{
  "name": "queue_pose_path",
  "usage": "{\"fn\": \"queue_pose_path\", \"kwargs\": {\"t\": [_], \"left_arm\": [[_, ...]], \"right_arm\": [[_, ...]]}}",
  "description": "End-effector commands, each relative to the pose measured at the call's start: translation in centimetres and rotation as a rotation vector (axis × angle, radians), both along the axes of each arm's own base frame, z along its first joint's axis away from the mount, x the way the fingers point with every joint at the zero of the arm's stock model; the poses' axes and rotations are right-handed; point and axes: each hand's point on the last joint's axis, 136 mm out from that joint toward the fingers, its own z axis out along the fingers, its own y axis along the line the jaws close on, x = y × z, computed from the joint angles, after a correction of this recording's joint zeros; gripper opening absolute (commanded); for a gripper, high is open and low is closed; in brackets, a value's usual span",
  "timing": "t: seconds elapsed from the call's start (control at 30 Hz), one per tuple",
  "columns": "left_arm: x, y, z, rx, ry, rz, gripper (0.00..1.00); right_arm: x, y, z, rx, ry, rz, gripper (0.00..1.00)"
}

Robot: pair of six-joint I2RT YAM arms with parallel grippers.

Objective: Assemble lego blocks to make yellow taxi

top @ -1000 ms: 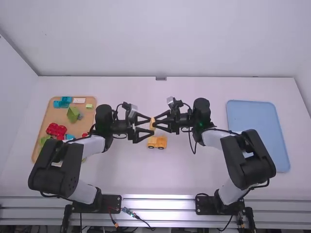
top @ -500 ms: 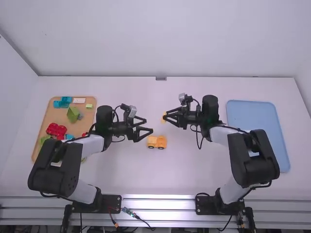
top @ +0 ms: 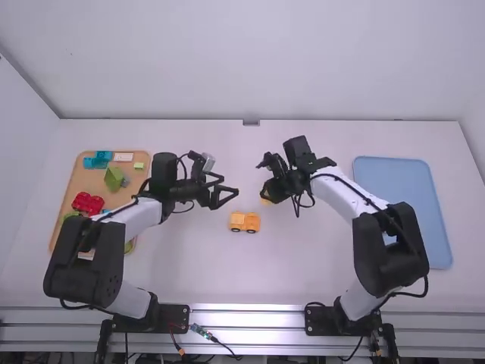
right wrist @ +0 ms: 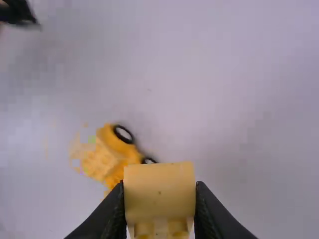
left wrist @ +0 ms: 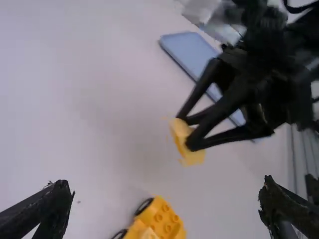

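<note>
In the high view, read as a clock with twelve at the far side, the wooden tray point(top: 69, 195) lies at nine o'clock. Inside it are teal blocks point(top: 101, 156) near its twelve, a white block point(top: 123, 157) near its one, red blocks point(top: 88, 203) near its nine, and a green block point(top: 114, 179) between. The blue tray point(top: 402, 205) is at three o'clock.

The orange car base point(top: 245, 221) sits on the tabletop point(top: 227, 277) on its wheels. The right gripper point(top: 266, 197) holds a yellow block point(right wrist: 159, 191) between its fingers, at the base's one to two o'clock. The left gripper point(top: 230, 186) has its fingers wide apart.

Compared with one second ago, the block has left the left gripper's side, towards four o'clock; the base stays in place.
</note>
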Motion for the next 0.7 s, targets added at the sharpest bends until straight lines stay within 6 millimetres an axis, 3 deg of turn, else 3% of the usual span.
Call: {"fn": "queue_pose_path", "kwargs": {"t": [0.0, 0.1, 0.27, 0.5, 0.67], "left_arm": [[1.7, 0.8, 0.6, 0.037, -0.052, 0.05, 0.99], [2.3, 1.0, 1.1, 0.044, -0.075, 0.067, 0.99], [2.6, 1.0, 1.5, 0.043, -0.081, 0.067, 0.99], [2.5, 1.0, 1.3, 0.041, -0.068, 0.069, 0.99], [2.4, 1.0, 1.3, 0.026, -0.038, 0.078, 0.99]], "right_arm": [[1.8, -4.0, -0.9, -0.291, -0.056, -0.181, 0.0], [0.7, -5.2, -1.4, -0.374, -0.009, -0.288, 0.0], [-0.1, -5.7, -1.7, -0.349, 0.095, -0.493, 0.0], [-2.6, -8.0, -2.3, -0.276, 0.409, -1.169, 0.0], [-4.4, -8.8, -3.1, -0.261, 0.527, -1.479, 0.0]]}}
